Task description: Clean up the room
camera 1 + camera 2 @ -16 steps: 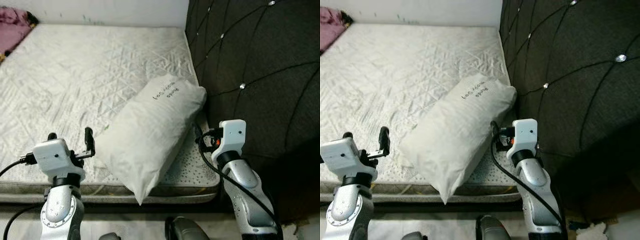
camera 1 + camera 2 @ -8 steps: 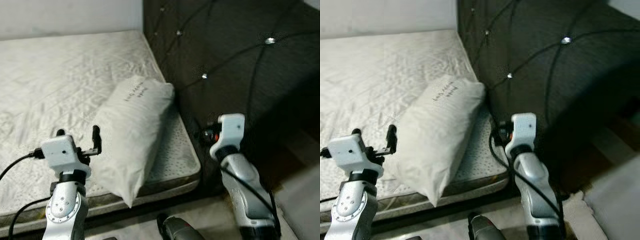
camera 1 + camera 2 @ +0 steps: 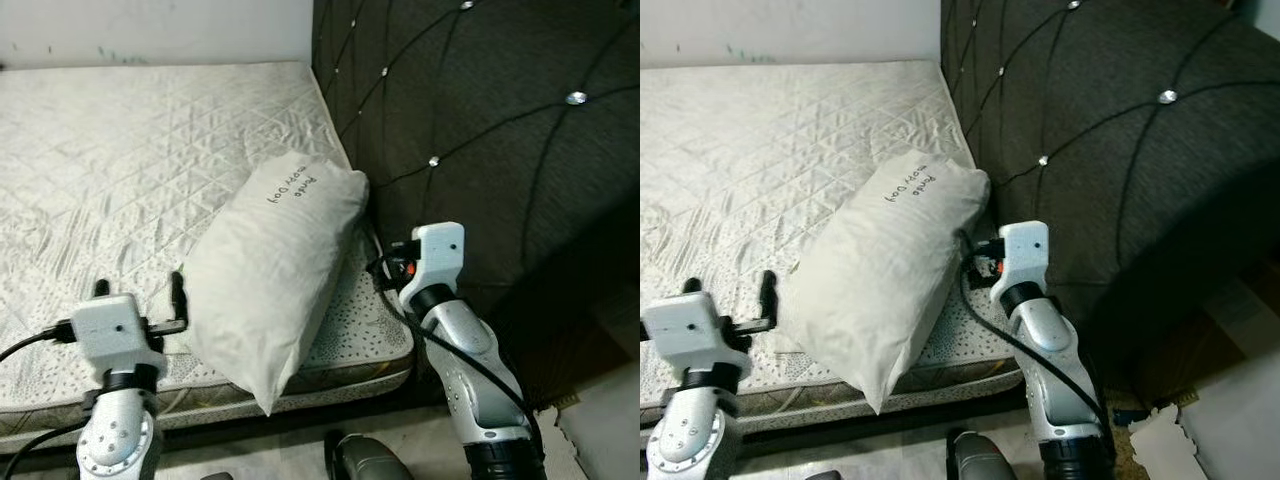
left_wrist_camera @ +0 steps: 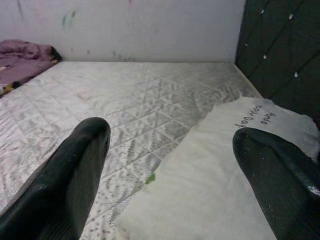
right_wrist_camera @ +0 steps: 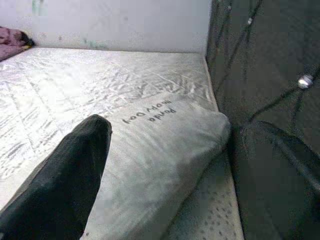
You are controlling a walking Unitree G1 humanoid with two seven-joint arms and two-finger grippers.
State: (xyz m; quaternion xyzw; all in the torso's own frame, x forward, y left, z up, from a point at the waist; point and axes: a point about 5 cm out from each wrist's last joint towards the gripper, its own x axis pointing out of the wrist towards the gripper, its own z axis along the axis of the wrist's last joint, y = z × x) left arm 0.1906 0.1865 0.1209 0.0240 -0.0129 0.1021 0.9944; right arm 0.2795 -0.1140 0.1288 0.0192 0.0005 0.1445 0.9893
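A white pillow (image 3: 275,270) with handwriting on it lies slantwise on the bare quilted mattress (image 3: 120,150), its near corner hanging over the front edge. My left gripper (image 3: 140,290) is open just left of the pillow's near end, and the left wrist view has the pillow (image 4: 220,190) ahead of its spread fingers (image 4: 75,170). My right gripper (image 5: 172,127) is open at the pillow's right side, in the gap next to the dark headboard (image 3: 480,120). In the eye views the pillow does not hide its fingertips.
The tufted dark headboard stands close along the mattress's right side. A purple blanket (image 4: 22,52) lies at the mattress's far left corner by the white wall. Scraps of paper (image 3: 1160,430) lie on the floor at the lower right.
The whole picture swung right and then partly back, so the camera moved. Both grippers stay open beside the pillow, which lies where it was.
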